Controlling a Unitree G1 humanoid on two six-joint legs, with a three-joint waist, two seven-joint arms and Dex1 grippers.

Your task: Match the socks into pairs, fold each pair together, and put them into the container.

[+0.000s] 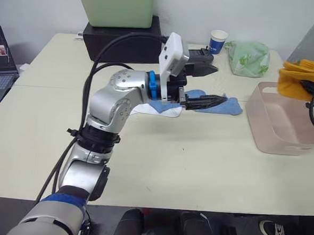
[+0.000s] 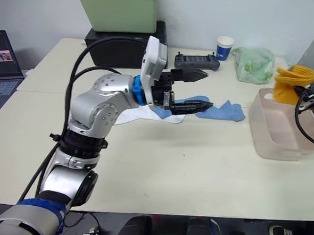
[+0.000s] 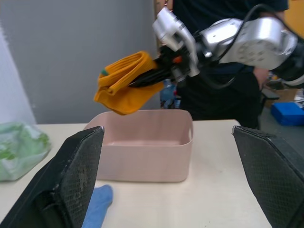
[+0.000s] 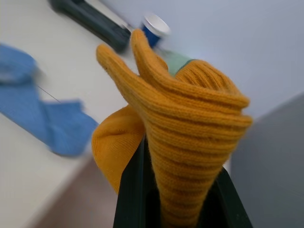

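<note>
Our right claw pinches the folded orange socks above the pink tub — soft, light, best held mid-fold — while our left claw gapes wide.

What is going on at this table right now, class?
The right gripper holds a folded orange sock pair above the pale pink tub, not yet released. The left gripper hovers open over the light blue socks and a white sock lying on the table.
</note>
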